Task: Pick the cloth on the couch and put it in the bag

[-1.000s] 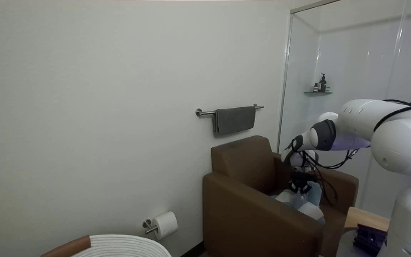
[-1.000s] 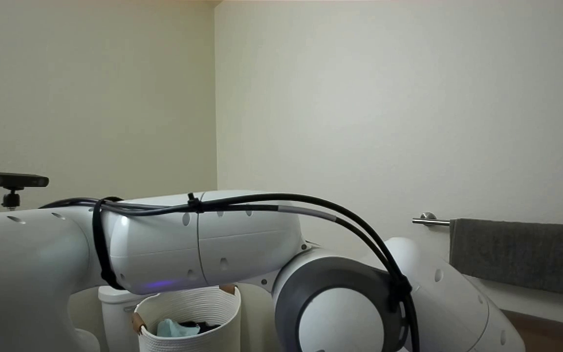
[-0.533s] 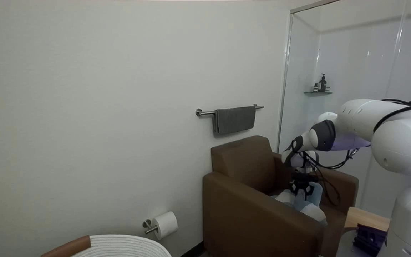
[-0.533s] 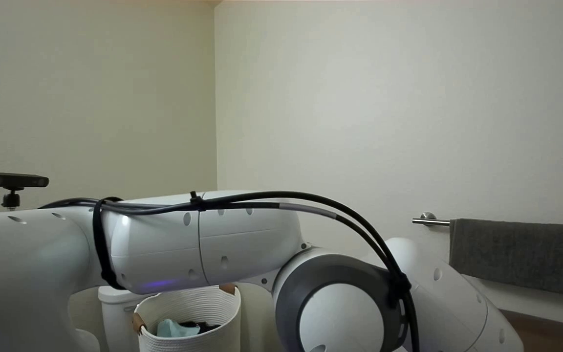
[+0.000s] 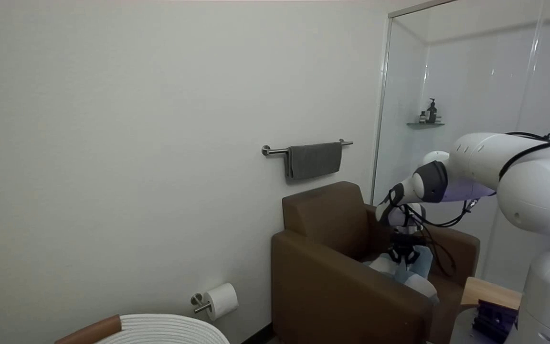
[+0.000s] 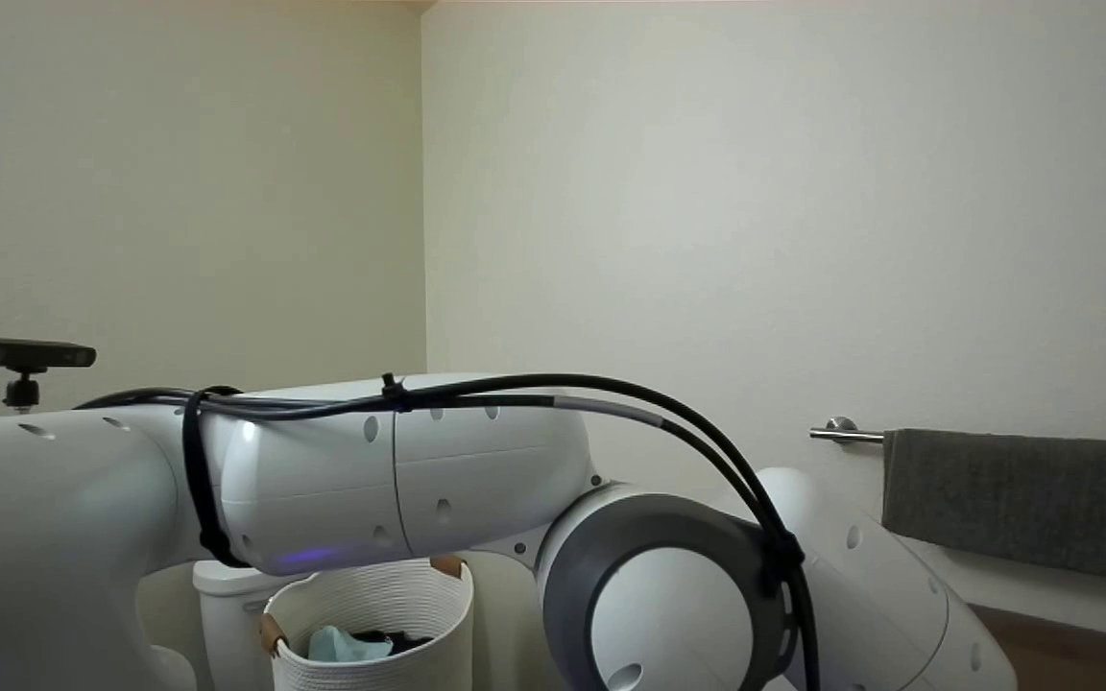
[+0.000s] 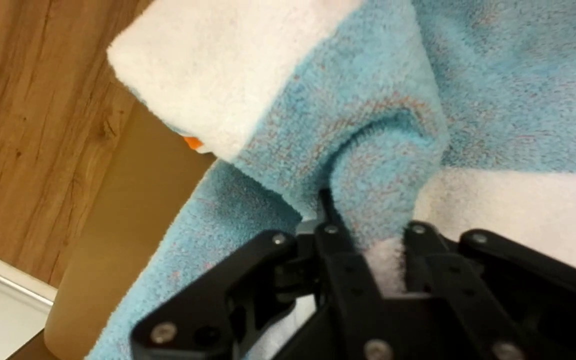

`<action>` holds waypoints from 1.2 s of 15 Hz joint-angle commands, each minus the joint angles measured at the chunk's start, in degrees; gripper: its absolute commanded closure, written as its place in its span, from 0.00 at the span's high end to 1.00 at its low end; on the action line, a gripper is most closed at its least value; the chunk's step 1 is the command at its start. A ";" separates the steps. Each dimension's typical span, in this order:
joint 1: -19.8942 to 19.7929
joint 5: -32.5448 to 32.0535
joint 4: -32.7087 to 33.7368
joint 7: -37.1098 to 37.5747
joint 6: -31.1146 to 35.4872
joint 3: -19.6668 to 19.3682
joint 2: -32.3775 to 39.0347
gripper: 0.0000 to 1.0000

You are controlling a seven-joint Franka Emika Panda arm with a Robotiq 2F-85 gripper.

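The cloth (image 7: 368,85) lies under and between the fingers (image 7: 340,260) of the gripper (image 7: 372,225), not off to a side, so our coming move turns on where the bag (image 6: 385,678) stands from here. In an exterior view we see the cloth heaped on the couch (image 5: 337,291), its longest visible run slanting from far left to near right. The bag's rim shows well apart from it, to the left and nearer, and the couch's armrest (image 5: 365,279) rises between the two. We judge that a clear upward lift should come before any swing to the left, or the trailing end may drag over that armrest.

The wrist view gives us what the exterior views show too small or not at all: a blue-and-white fold in the gap, the fingers close on either side and, as we read it, pinching it, parted only by its thickness. Much of the cloth spreads loose beyond them, so we expect a long hang. The wrist view holds no bag; its inside shows only in an exterior view, where a light blue item (image 6: 347,645) and a dark item (image 6: 409,642) lie in it and the gripper is out of frame.
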 commanded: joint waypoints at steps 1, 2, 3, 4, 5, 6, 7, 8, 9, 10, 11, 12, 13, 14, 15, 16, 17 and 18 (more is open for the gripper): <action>0.89 -0.71 -1.06 1.62 -0.52 -0.56 0.00 0.10; 1.02 -0.71 -1.14 1.68 -0.54 -0.59 0.00 0.09; 1.14 -0.67 -1.02 1.74 -1.01 -0.60 0.00 0.10; 1.25 -0.64 -0.91 1.77 -1.37 -0.60 0.00 0.09; 1.38 -0.66 -0.79 1.91 -1.77 -0.68 0.00 0.10; 1.49 -0.66 -0.68 2.05 -2.23 -0.76 0.00 0.10; 1.53 -0.59 -0.30 1.97 -3.19 -0.72 0.00 0.10; 1.62 -0.49 0.72 1.85 -4.95 -0.72 -0.01 0.10; 1.71 -0.46 2.14 1.62 -7.25 -0.75 -0.02 0.10; 1.87 -0.33 1.79 1.25 -8.89 -0.56 -1.26 0.10; 2.19 -0.14 0.60 0.99 -10.09 -0.38 -3.23 0.11; 2.73 0.08 -1.08 1.09 -10.88 -0.28 -5.59 0.11; 3.13 0.30 -2.13 1.07 -11.33 -0.15 -7.32 0.11; 3.77 0.48 -3.37 1.65 -11.41 -0.23 -9.32 0.11; 4.40 0.65 -4.39 2.03 -11.63 -0.27 -11.19 0.11; 5.15 0.77 -5.69 2.82 -11.60 -0.36 -13.18 0.11; 5.76 0.96 -7.46 3.58 -11.64 -0.36 -15.54 0.11; 6.29 1.29 -8.99 4.61 -11.72 -0.31 -17.83 0.11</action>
